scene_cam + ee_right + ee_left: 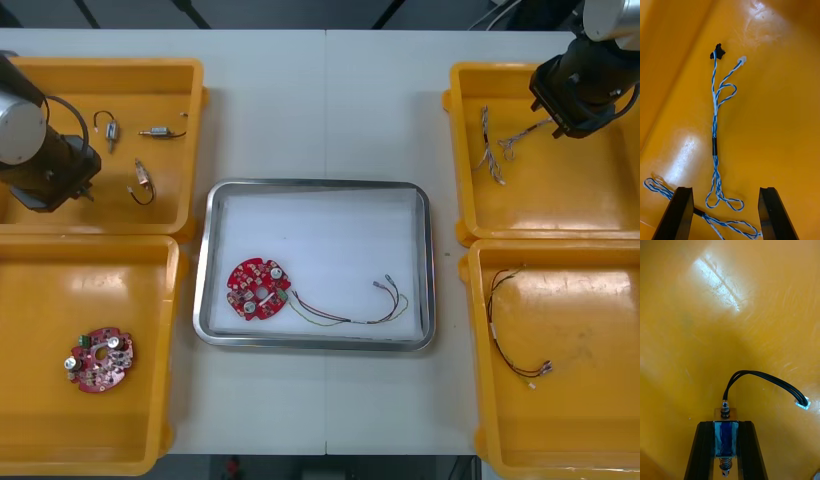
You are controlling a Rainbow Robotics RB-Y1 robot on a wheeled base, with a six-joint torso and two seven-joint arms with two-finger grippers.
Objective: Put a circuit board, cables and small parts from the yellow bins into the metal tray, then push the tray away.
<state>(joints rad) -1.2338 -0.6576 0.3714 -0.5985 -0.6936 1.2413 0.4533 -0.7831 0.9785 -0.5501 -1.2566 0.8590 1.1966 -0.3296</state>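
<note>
My left gripper (725, 424) is shut on a small metal part (726, 438) wrapped in blue, whose black lead (763, 378) curls out over the orange bin floor. From the front, that left gripper (62, 186) hangs at the left side of the upper left yellow bin (190, 150). My right gripper (725, 189) stands open above a twisted blue and white cable (715, 147) that lies lengthwise between its fingers. Seen from the front, the right gripper (566, 108) is over the upper right bin (560, 215). The metal tray (318, 187) holds a red circuit board (258, 289) and a red and yellow cable (352, 312).
Three more small metal parts (143, 183) lie in the upper left bin. A second circuit board (100, 360) rests in the lower left bin (30, 290). A black cable (512, 335) lies in the lower right bin (580, 430). Another blue and white cable (720, 224) crosses near my right fingers.
</note>
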